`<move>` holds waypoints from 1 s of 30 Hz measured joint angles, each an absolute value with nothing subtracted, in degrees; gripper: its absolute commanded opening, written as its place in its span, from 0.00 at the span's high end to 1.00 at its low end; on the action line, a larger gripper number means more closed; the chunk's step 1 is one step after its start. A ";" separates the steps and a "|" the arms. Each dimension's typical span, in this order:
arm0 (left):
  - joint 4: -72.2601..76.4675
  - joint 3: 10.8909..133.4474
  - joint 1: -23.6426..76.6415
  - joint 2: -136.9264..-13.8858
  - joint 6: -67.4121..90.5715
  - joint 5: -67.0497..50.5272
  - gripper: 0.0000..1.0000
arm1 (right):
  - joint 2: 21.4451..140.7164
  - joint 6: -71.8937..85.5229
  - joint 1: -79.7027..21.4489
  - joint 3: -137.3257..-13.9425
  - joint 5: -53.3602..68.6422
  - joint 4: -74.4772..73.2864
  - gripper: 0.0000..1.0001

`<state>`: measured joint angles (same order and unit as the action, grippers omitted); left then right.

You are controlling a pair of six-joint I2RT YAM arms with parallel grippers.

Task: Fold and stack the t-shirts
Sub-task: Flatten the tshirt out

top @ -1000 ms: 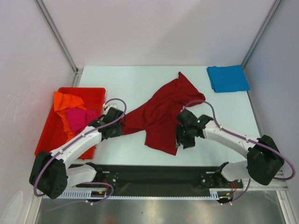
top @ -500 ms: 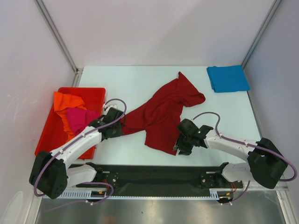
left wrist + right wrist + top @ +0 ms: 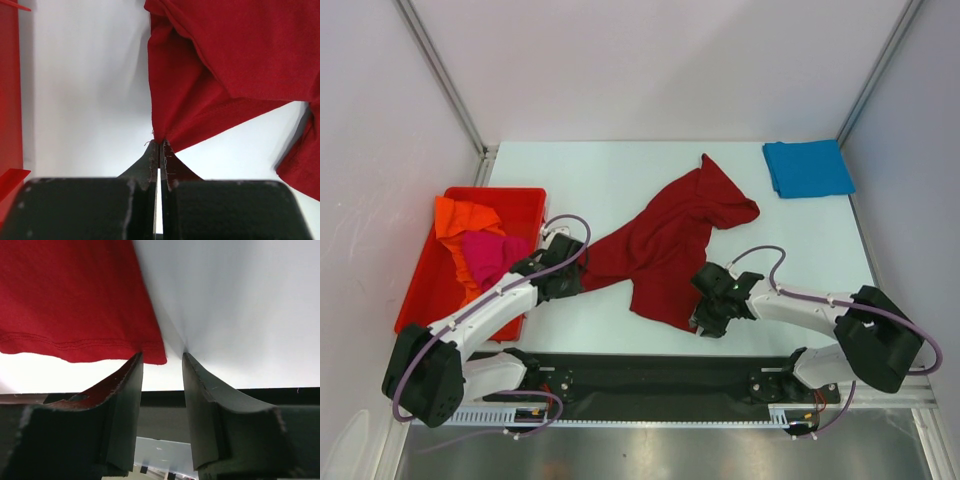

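The dark red t-shirt (image 3: 665,240) is pinched at its edge by the left claw (image 3: 159,146), clamped on it. Its hem corner is seen at the tips of the right claw (image 3: 162,358), jaws apart.

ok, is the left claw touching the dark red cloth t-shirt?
Touching. The left wrist view shows the left claw shut, with a gathered fold of the dark red cloth t-shirt pinched between its tips.

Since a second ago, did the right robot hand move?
Yes. The right gripper slid toward the black rail, away from the blue t-shirt, to the near corner of the dark red t-shirt.
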<state>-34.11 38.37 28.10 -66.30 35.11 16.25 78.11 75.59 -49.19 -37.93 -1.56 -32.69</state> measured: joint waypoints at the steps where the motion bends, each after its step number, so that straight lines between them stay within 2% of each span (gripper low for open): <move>1: -34.09 38.35 28.08 -66.30 35.11 16.25 1.00 | 78.15 75.66 -49.28 -37.93 -1.67 -32.58 0.60; 9: -34.00 38.33 28.10 -66.24 35.16 16.27 1.00 | 81.52 76.60 -49.39 -40.10 -1.17 -31.62 0.69; 11: -33.98 38.22 28.10 -66.08 35.46 16.27 1.00 | 81.89 76.93 -49.39 -40.23 -1.06 -31.31 0.78; 13: -33.95 38.09 28.10 -65.84 35.62 16.29 1.00 | 82.24 77.32 -49.39 -40.23 -1.06 -31.05 0.83; 14: -33.87 38.02 28.10 -65.76 35.70 16.29 1.00 | 82.32 77.41 -49.39 -40.23 -1.04 -30.94 0.92; 16: -33.82 37.89 28.08 -65.65 35.97 16.29 1.00 | 82.35 77.41 -49.39 -40.21 -1.15 -30.92 1.00; 20: -33.80 37.82 28.10 -65.25 35.99 16.29 1.00 | 82.17 75.85 -49.47 -40.95 -2.68 -32.21 1.00; 24: -34.44 37.89 28.10 -63.92 35.97 16.32 1.00 | 79.79 71.13 -47.64 -45.98 -8.36 -40.64 1.00; 27: -37.23 39.83 28.08 -61.80 35.62 16.45 1.00 | 73.65 65.21 -42.59 -52.71 -11.53 -46.41 1.00; 30: -40.05 44.49 28.10 -58.89 34.57 17.37 1.00 | 66.67 56.80 -33.43 -63.20 -13.04 -51.00 1.00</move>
<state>-40.05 44.49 28.10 -58.89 34.57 17.37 66.67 56.80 -33.43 -63.20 -13.04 -51.00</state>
